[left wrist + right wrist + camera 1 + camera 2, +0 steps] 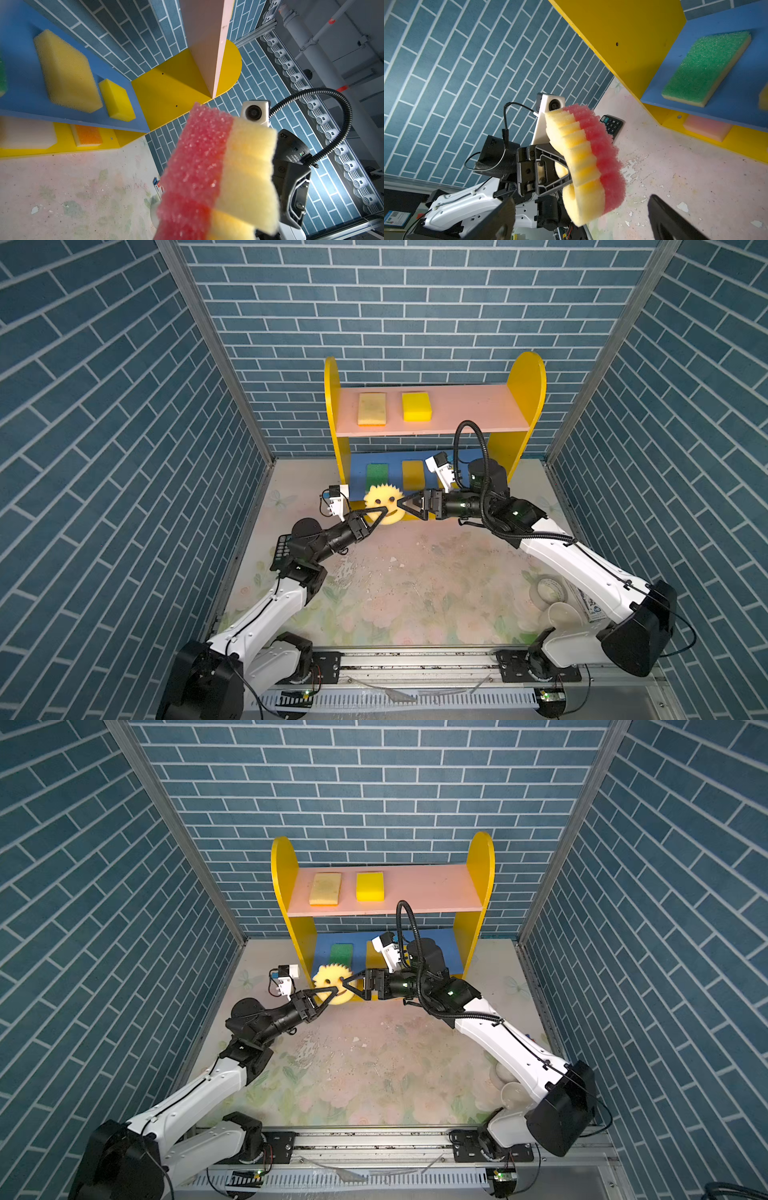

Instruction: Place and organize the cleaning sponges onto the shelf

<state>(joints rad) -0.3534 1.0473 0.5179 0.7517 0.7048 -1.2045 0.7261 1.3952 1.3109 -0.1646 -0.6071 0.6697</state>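
Sponges lie on every board of the shelf (528, 381). On the pink top board a tan sponge (372, 408) and a yellow sponge (417, 406) sit side by side, apart. On the blue middle board lie a green sponge (377, 475), a coarse yellow sponge (66, 72) beside it, and a small yellow block (117, 99) next along. On the yellow base are a white sponge (27, 135), an orange sponge (88, 136) and a pink sponge (706, 126).

The smiley sponge (382, 506) is off the counter (415, 585), in the air just in front of the shelf's lower left corner. In both top views its face is turned toward the camera and its pink scrub side away. The left pincer (384, 514) is clamped on its near edge. The right pincer (400, 504) is at the opposite edge with its jaws wide apart; the right wrist view shows them on either side of the sponge, clear of it. A calculator (281, 549) lies on the counter under the left arm.
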